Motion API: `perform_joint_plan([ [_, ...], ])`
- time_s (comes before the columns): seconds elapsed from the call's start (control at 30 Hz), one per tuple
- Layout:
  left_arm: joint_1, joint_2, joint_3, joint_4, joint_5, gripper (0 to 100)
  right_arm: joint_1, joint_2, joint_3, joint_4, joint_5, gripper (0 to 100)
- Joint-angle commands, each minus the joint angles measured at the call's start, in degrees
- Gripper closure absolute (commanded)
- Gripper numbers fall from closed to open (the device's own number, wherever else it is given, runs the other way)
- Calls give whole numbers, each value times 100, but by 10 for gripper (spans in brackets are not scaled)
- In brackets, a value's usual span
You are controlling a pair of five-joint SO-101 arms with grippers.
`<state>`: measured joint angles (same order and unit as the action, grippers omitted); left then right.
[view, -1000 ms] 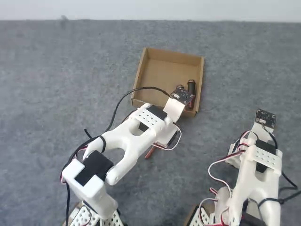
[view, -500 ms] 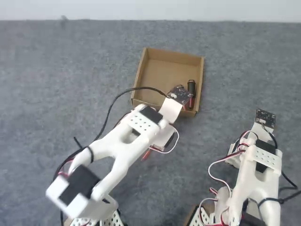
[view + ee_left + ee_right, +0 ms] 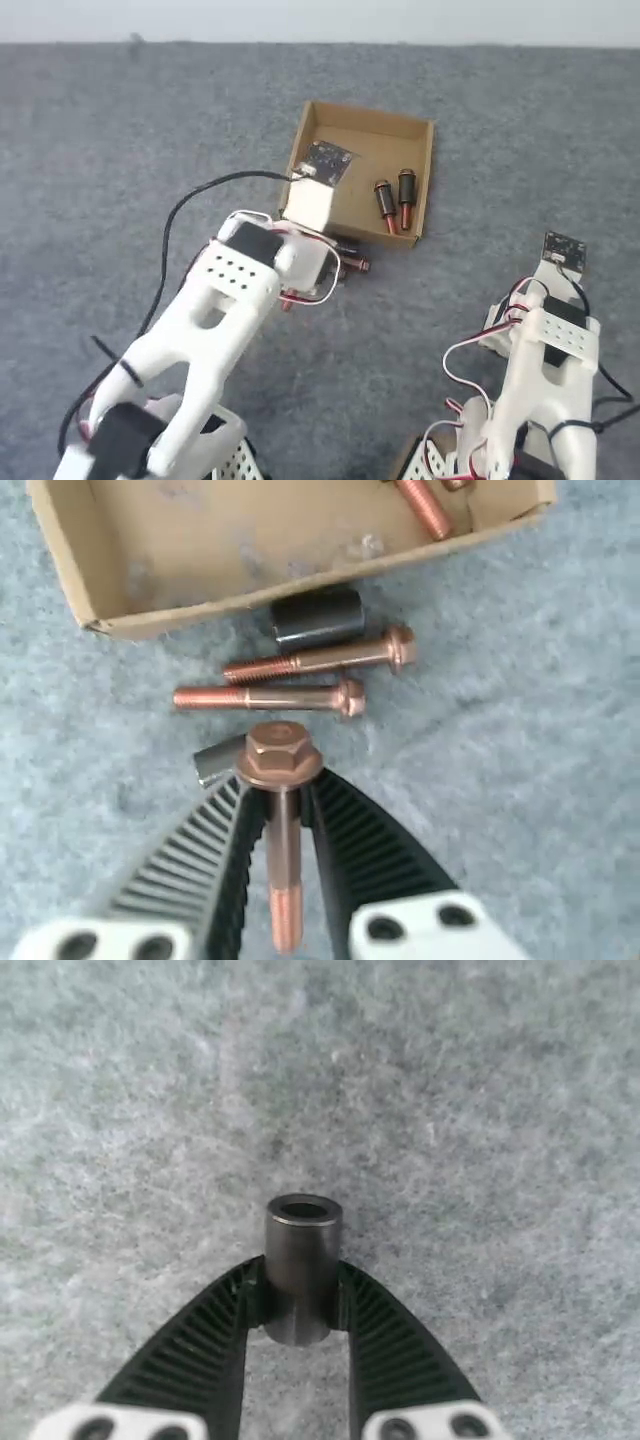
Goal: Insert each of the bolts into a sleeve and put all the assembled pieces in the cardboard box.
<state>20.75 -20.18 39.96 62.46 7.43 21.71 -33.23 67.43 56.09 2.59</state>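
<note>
Since the left arm swung off the cardboard box, two assembled pieces show inside; the left gripper has its jaws clamped on a bolt above the bench just outside it; the right gripper pinches a sleeve upright; mating looks next.

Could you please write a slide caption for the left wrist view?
Left gripper holding a copper bolt near two loose bolts and a dark sleeve lying beside the cardboard box.

Grey carpet covers the surface below a pale wall.
</note>
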Motion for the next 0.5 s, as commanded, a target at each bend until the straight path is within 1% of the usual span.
perform_joint_plan([
  [0.0,-97,-492,101,-378,44,987,66,-189,-26,-84,70,991],
  [0.27,-114,-1451,585,-721,44,987,66,-189,-26,-92,70,991],
  [0.37,-431,-1837,910,-1099,53,987,57,-189,-26,-101,70,991],
  [0.47,-932,-2040,1103,-1477,158,987,4,-189,-18,-101,70,991],
])
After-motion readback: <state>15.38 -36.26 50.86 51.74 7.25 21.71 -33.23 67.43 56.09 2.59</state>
